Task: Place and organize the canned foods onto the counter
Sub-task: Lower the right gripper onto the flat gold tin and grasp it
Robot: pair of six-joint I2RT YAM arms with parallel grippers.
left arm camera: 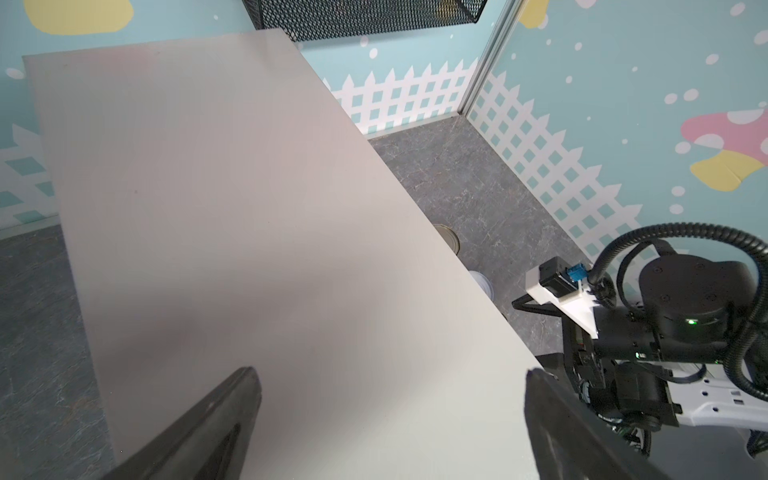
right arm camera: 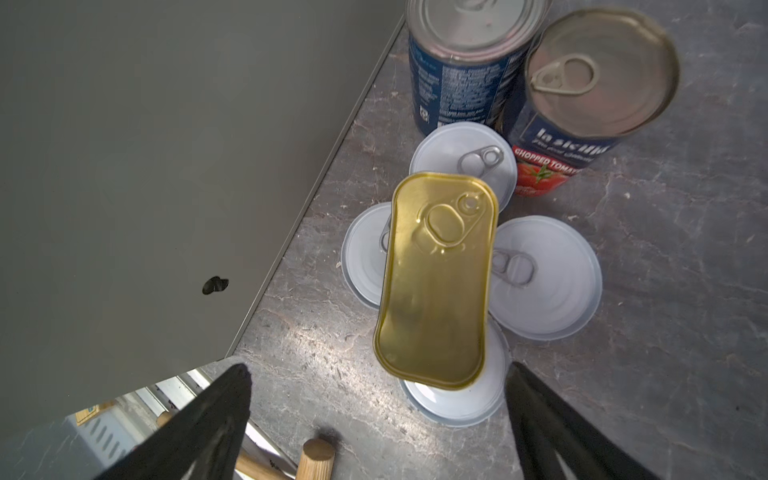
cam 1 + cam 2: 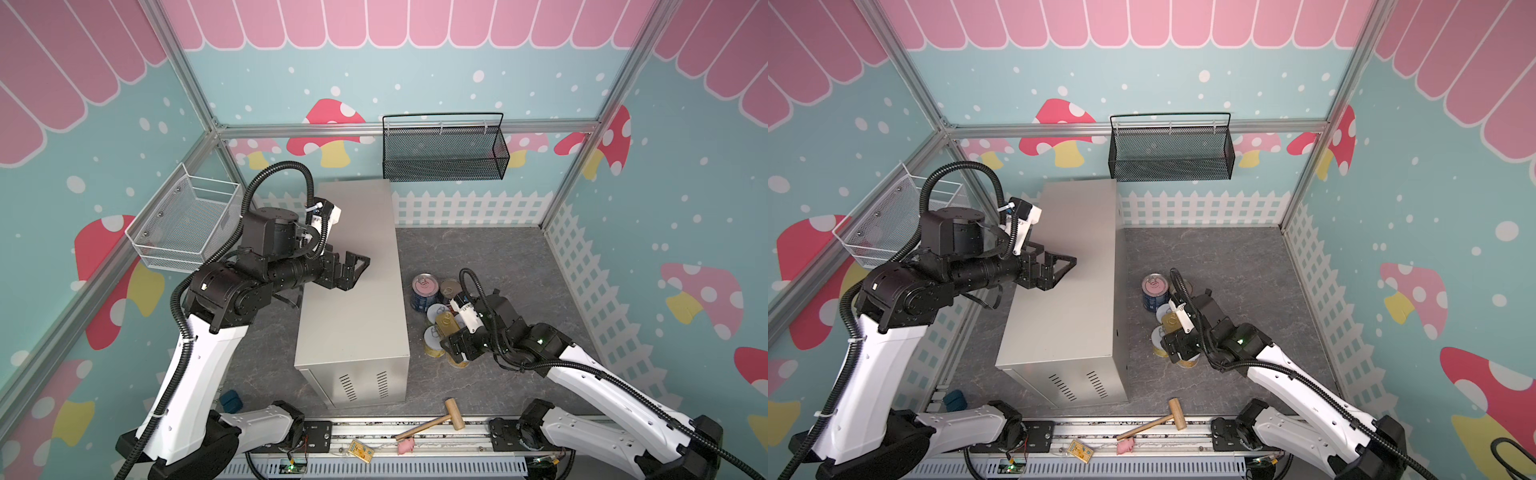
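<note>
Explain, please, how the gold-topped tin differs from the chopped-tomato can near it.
The gold-topped tin is rectangular; the chopped-tomato can is round. The tin's lid is shiny gold; the can's is dull grey-brown. The tin lies across the short silver-lidded cans; the can stands on the floor. Both have pull-tabs, and neither is on the counter.

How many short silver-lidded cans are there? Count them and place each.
4 short cans, partly under the gold tin: one by the tall blue cans, one toward the counter, one opposite it, one nearest the right gripper.
</note>
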